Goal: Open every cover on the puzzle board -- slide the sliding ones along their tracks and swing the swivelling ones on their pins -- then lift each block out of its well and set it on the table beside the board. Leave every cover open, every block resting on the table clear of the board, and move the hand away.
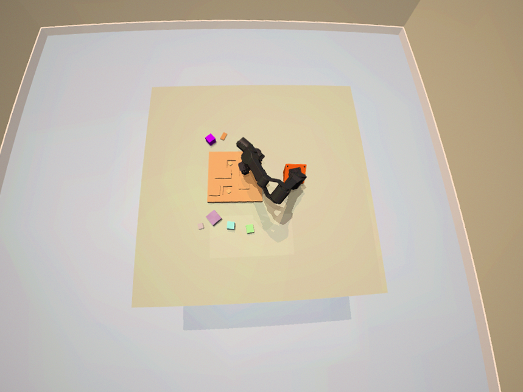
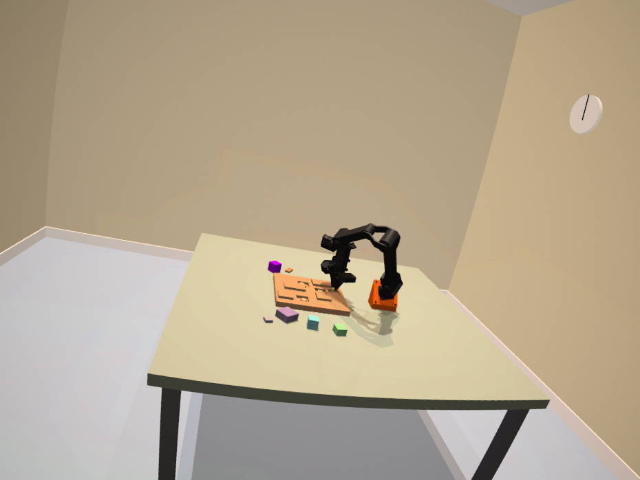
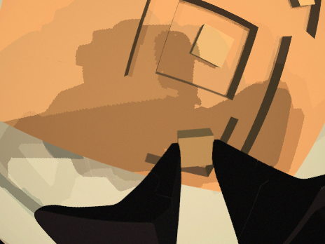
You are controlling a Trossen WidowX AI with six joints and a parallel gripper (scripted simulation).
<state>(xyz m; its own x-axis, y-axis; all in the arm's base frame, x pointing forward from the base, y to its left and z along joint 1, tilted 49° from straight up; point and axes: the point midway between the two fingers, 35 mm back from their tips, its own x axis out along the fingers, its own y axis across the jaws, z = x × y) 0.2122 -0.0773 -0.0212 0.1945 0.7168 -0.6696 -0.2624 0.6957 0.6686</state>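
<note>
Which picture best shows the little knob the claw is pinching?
The wrist view: the small orange knob sits close up between the gripper fingers, over the puzzle board. In the top view the arm hides it; in the exterior view it is too small to make out.

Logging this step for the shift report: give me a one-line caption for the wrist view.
Gripper fingers shut on a small orange knob near the edge of the puzzle board.

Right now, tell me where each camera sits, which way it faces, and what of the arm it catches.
Top: overhead, looking down on the table; whole arm and orange base show.
Exterior: out in the room beyond the table's edge, facing the back wall; whole arm shows.
Wrist: on the arm, looking down past the gripper, shut on a small knob.
Top and exterior share the puzzle board and loose blocks.
</note>
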